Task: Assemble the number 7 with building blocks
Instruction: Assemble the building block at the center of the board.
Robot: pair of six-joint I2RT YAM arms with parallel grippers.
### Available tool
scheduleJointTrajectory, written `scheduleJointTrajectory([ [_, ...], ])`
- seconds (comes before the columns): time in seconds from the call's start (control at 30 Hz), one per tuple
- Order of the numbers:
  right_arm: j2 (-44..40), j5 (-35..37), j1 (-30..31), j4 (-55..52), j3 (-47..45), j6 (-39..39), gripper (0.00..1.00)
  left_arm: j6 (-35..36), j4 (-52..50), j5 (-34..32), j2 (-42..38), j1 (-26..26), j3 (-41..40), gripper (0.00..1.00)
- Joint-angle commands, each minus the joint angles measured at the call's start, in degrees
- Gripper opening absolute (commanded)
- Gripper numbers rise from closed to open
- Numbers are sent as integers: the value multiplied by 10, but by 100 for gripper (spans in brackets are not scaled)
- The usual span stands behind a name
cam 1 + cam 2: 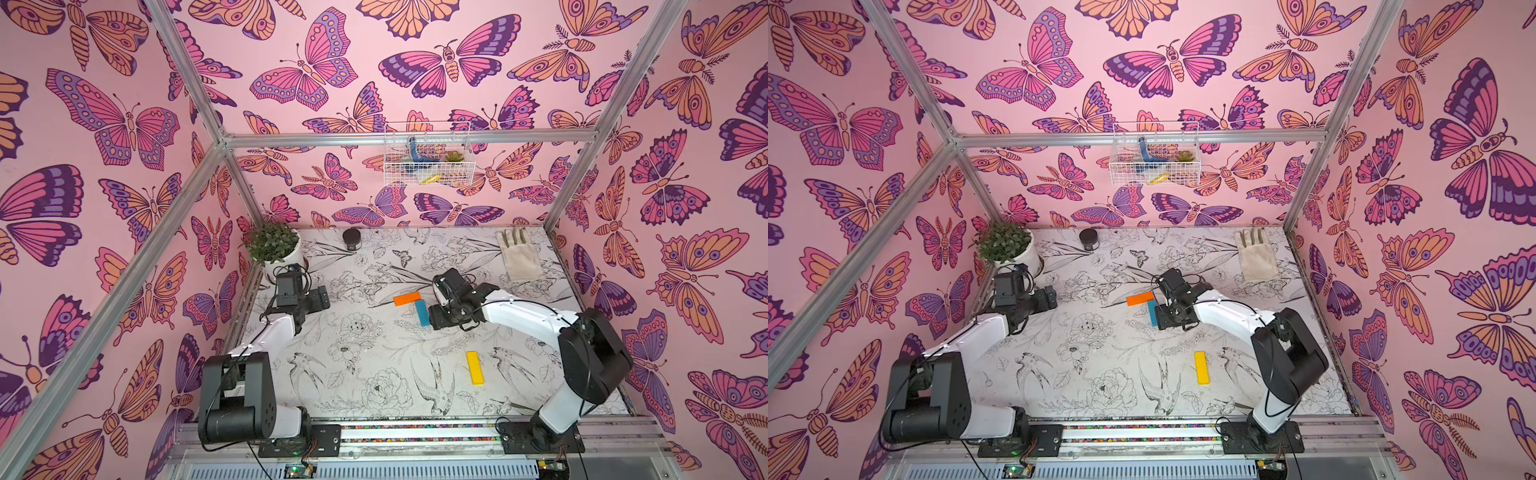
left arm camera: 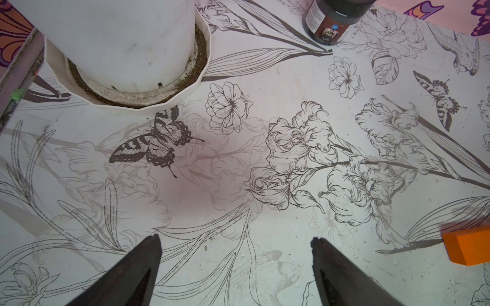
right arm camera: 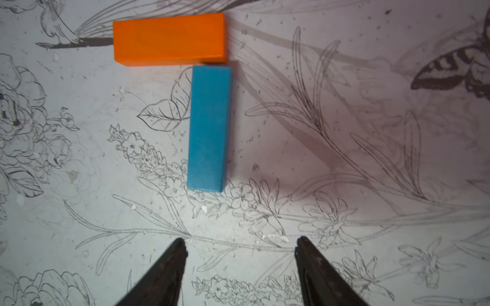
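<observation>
Nearest the arm bases, in the lower right of both top views, the yellow bar [image 1: 475, 367] is lying flat and alone on the flower-printed tabletop [image 1: 374, 374], well apart from the other two blocks.

Farther in, near the middle of the frame, the light blue bar [image 1: 422, 312] is lying flat, its length running away from the camera. The orange bar [image 1: 407, 298] is lying crosswise just beyond its far end. The blue bar is meeting the orange one at its right end, so the pair is forming a corner. Whether they are touching I cannot tell, even in the right wrist view.

The right tool [image 3: 240, 243] is hovering just to the right of the blue bar in the top views. Its jaws are standing spread with only bare tabletop between them, and the blue bar's near end is lying a little ahead of the tips.

The left tool [image 2: 236, 239] is hanging over the left side of the tabletop, jaws likewise spread and pinching nothing. One end of the orange bar is showing in its wrist view.

Beyond it, a potted plant [image 1: 274, 245] is standing in the far left corner and a dark jar [image 1: 351, 239] is standing by the back wall. A beige cloth pouch [image 1: 519, 257] is lying at the far right. A white wire basket [image 1: 428, 153] is hanging on the back wall, upper centre of the frame.
</observation>
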Motion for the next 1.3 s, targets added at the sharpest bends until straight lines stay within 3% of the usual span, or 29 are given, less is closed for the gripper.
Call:
scheduleJointTrajectory([
  [0.0, 1, 23, 4, -23, 6, -4, 51, 9, 2, -14, 4, -3, -3, 94],
  [0.23, -122, 42, 5, -54, -116, 41, 64, 11, 2, -15, 7, -3, 0, 94],
  [0.37, -202, 55, 34, -85, -192, 101, 80, 12, 2, -17, 6, -4, -1, 94],
  [0.53, -304, 89, 56, -101, -268, 152, 84, 12, 2, -18, 6, -5, -1, 94],
  [0.77, -313, 54, 57, -82, -309, 173, 78, 12, 2, -18, 4, -6, -1, 94],
  [0.87, -287, 30, 62, -45, -330, 183, 72, 11, 2, -19, 2, -6, -2, 94],
  [0.97, -272, 24, 68, -20, -341, 191, 58, 11, 2, -19, 2, -7, -3, 94],
  [1.1, -271, 31, 68, -14, -348, 191, 55, 12, 2, -19, 3, -7, -2, 94],
  [1.27, -272, 33, 69, -10, -344, 185, 31, 12, 2, -19, 3, -7, -3, 94],
])
